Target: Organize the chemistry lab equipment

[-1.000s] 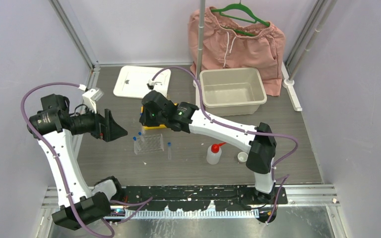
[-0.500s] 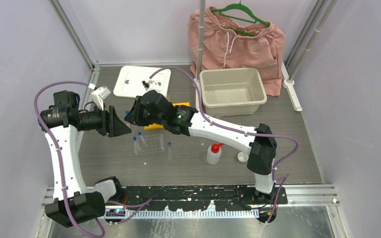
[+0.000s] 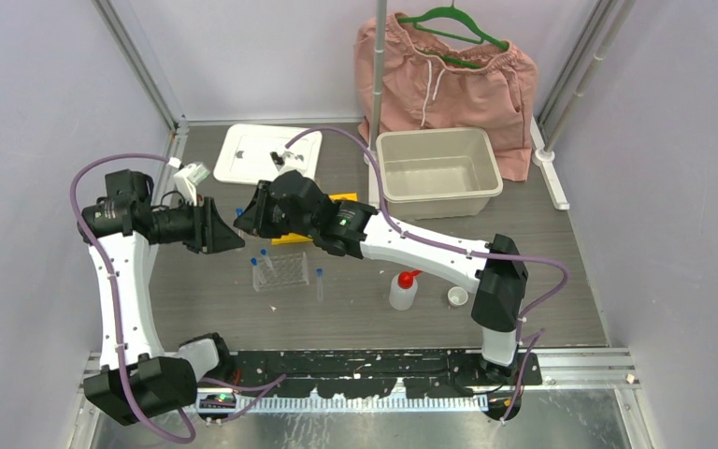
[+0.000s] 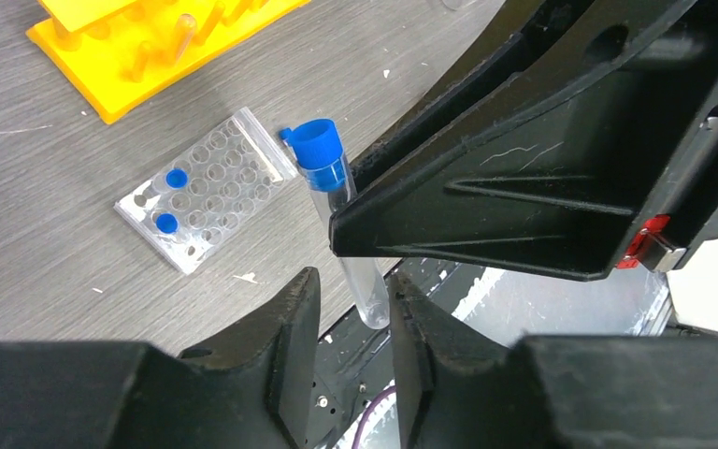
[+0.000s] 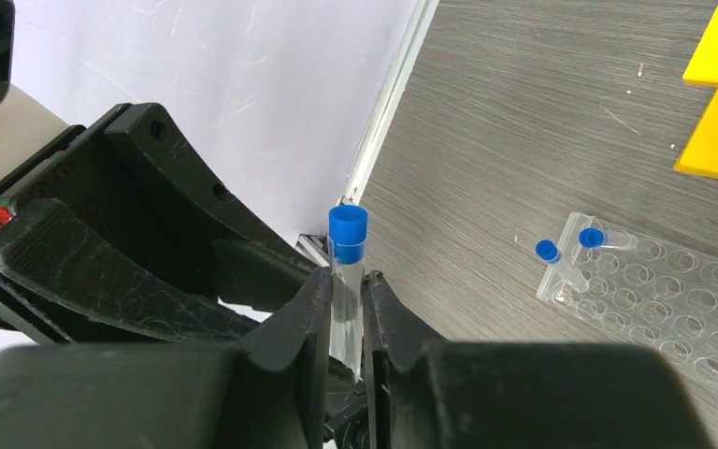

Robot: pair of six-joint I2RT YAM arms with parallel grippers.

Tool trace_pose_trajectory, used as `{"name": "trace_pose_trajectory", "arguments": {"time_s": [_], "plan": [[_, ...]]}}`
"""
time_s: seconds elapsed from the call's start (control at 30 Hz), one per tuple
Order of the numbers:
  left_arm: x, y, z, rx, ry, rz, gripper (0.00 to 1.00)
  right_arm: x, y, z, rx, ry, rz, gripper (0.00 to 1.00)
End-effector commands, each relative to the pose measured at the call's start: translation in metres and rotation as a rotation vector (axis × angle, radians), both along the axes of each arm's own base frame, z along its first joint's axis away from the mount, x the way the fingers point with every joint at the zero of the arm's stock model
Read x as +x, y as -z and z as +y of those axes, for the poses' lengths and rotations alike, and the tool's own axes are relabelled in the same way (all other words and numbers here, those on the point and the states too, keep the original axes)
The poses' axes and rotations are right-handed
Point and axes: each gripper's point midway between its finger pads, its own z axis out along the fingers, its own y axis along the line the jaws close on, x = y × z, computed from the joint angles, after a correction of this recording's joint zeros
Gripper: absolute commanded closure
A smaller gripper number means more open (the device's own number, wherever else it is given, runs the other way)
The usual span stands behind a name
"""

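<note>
**Capped tube between two tools, above the clear rack's left side**

A grey wood-grain bench (image 3: 542, 243) sits inside pale walls, and the clear rack (image 3: 280, 271) lies flat near its middle with two blue-capped tubes (image 4: 176, 178) standing in one end.

Above and to the left of that rack, the right tool (image 5: 346, 290) pinches a blue-capped tube (image 5: 348, 271) by its upper half, cap up. The tube's clear lower end hangs between the fingers of the left tool (image 4: 353, 281). These are spread slightly wider than the tube, with a sliver of gap showing on one side.

Just behind the clear rack stands the yellow rack (image 3: 341, 199), partly hidden by the right arm. A loose tube (image 3: 319, 283) lies on the bench just right of the clear rack. Farther right are the white squeeze bottle (image 3: 402, 292) with its red nozzle and then the tiny white cup (image 3: 456, 296).

Well behind the clear rack are a white lid (image 3: 266, 154), a beige tub (image 3: 439, 173) and pink shorts (image 3: 449, 84).
</note>
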Motion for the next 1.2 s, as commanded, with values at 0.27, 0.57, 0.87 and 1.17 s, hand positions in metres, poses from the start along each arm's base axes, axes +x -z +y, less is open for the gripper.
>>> {"name": "trace_pose_trajectory", "arguments": {"time_s": [0.27, 0.57, 0.87, 1.17], "plan": [[0.006, 0.007, -0.006, -0.039, 0.027, -0.005, 0.80, -0.010, -0.055, 0.008, 0.161, -0.042, -0.041, 0.99], [0.012, 0.011, -0.007, -0.054, 0.016, 0.016, 0.69, -0.008, -0.053, 0.007, 0.158, -0.035, -0.044, 0.99], [0.008, 0.011, -0.005, -0.022, 0.034, -0.016, 1.00, -0.002, -0.048, -0.005, 0.053, -0.021, -0.047, 0.59], [-0.006, 0.001, -0.011, 0.034, 0.141, -0.181, 1.00, -0.001, -0.032, -0.018, -0.102, -0.206, 0.040, 0.42]]}}
